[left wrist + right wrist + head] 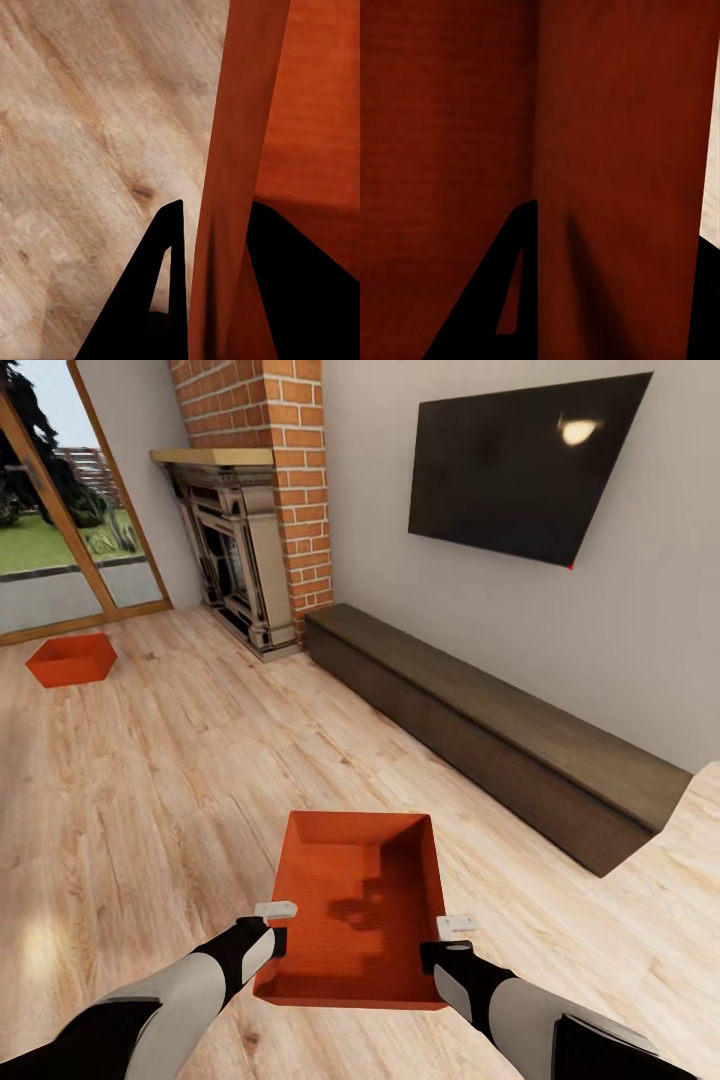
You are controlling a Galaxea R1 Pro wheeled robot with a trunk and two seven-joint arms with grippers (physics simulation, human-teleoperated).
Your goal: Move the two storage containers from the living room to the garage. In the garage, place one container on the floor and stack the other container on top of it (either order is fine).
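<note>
You are gripping one of two storage containers with both grippers, in the living room.

The near container (355, 905) is sitting in front of you over the wood plank floor (150, 790), open top up, and whether it is touching the planks I cannot tell. Your left gripper (276, 928) is pinching its left long wall, one finger (161, 285) outside and one inside. Your right gripper (447, 940) is pinching the right long wall the same way, one finger (502, 292) showing against the red plastic. The second container (72, 659) is resting on the floor well apart, by the glass doors (60, 510). One brick fireplace (250, 510), one black TV (520, 460) and one long dark bench (500, 735) are lining the wall.
</note>
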